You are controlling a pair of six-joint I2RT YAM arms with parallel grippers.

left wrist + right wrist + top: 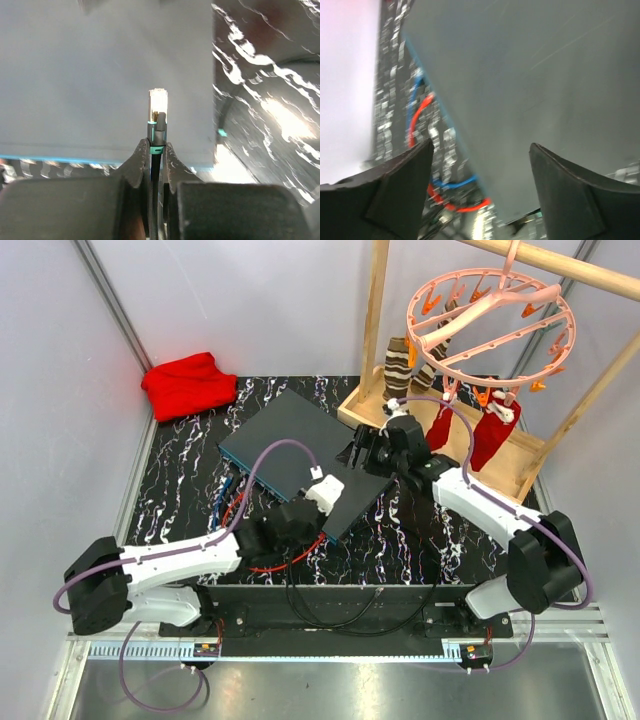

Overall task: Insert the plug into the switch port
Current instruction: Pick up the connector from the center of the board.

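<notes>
**Plug held at the switch edge, right hand spread at the far side**

Left hand (pixel 156 152): fingers together, clamped on the black-and-teal boot of the small clear plastic plug (pixel 158 102). The plug stands straight out from the fingertips, with its black cable running back between them. In the left wrist view its tip shows against the top face of the large flat dark grey rectangular switch (pixel 100 75), past the thin teal-blue front edge (pixel 60 160). Cannot tell whether plug and switch touch.

The switch lies askew at the middle of the black white-veined worktop (pixel 180 490), its teal edge facing the left arm. A red cable (pixel 420 115) and a blue cable (pixel 414 92) loop on the worktop just beside that edge.

Right hand (pixel 480 165): fingers wide apart, gripping nothing, with the grey switch face filling the view beyond them. In the top view it sits at the switch's right side.

Further back, a crumpled red cloth (pixel 188 383) lies at the far left corner. A light wooden frame (pixel 375 330) at the far right carries a round pink peg hanger (pixel 490 325).
</notes>
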